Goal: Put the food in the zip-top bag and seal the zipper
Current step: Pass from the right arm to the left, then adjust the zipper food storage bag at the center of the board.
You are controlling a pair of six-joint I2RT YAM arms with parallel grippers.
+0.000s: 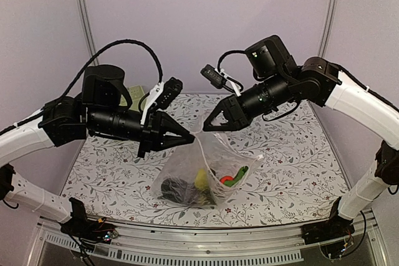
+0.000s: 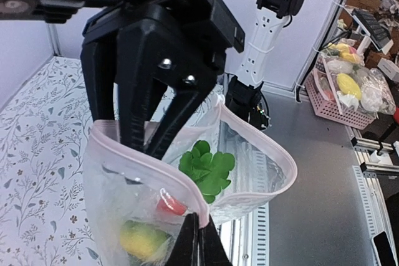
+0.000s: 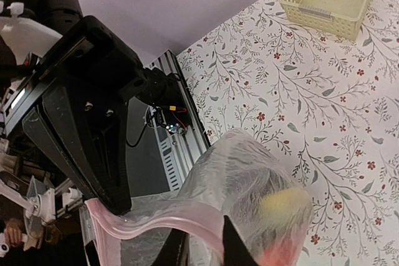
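The zip-top bag [image 1: 215, 154] hangs over the near middle of the table with its mouth spread open. From above, four toy pieces can be counted inside: a dark eggplant [image 1: 176, 190], a yellow-green piece [image 1: 201, 179], a red piece [image 1: 227, 180] and a green piece [image 1: 240, 171]. The left gripper [image 1: 189, 136] is pinched tight on one side of the pink zipper [image 3: 134, 227], and the right gripper [image 1: 207, 126] is slightly open at the opposite side. Below lies one floral tablecloth [image 1: 293, 154]. One pale slotted basket [image 3: 324, 20] stands at the far edge, well apart from the bag. Plain lilac walls [image 1: 206, 17] close in the table.
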